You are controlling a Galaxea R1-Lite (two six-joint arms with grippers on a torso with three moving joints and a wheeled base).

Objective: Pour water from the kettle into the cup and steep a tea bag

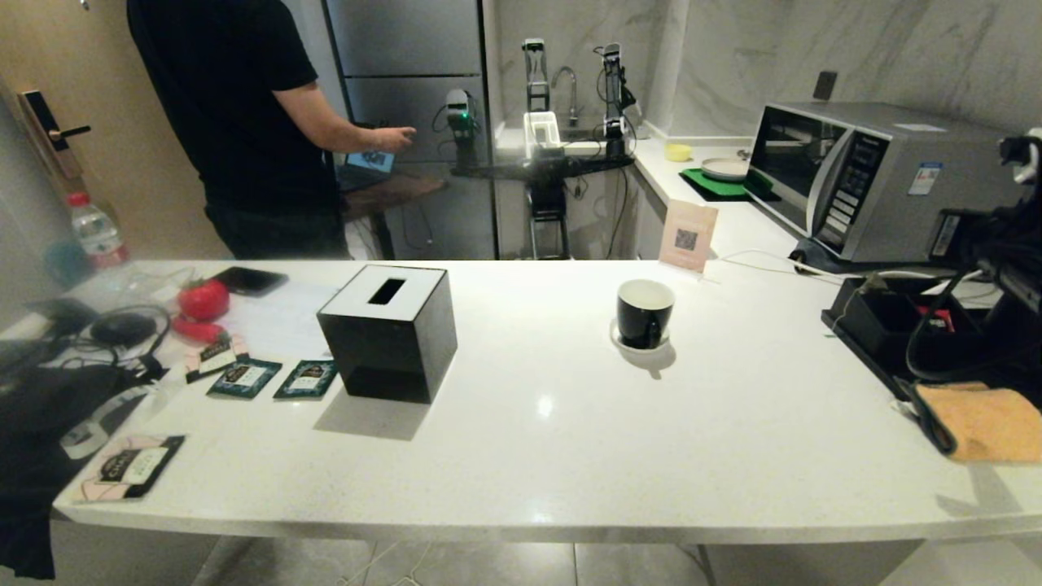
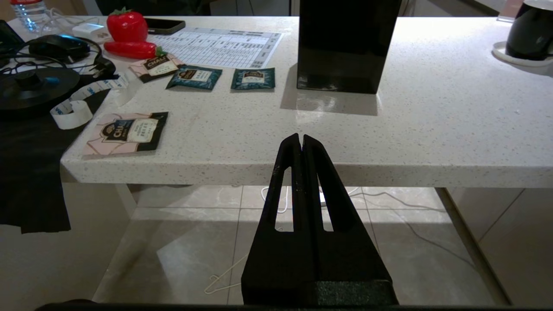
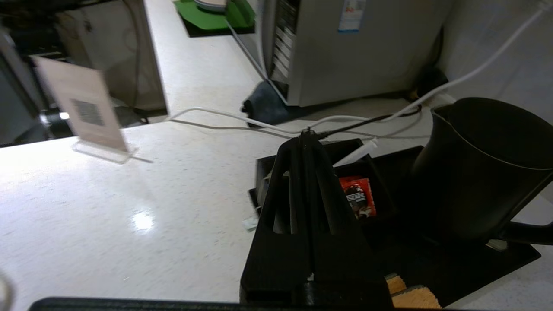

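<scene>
The glossy black cup (image 1: 645,312) with a white inside stands on its white saucer (image 1: 625,342) in the middle of the white counter; it also shows at the far edge of the left wrist view as the cup (image 2: 531,30). The matte black kettle (image 3: 479,172) stands on a black tray (image 3: 475,268), just beside my right gripper (image 3: 306,134), which is shut and empty and hovers over the tray's compartments. My left gripper (image 2: 301,138) is shut, empty, and parked low in front of the counter's front edge. The tea bag sachets lie on the left of the counter; the water in the kettle is out of view.
A black tissue box (image 1: 389,330) stands left of the cup, with teal sachets (image 1: 244,377) beside it. A microwave (image 1: 863,175), cables and a QR sign (image 1: 688,236) are at the back right. An orange cloth (image 1: 989,419) lies by the tray. A person (image 1: 244,122) stands behind the counter.
</scene>
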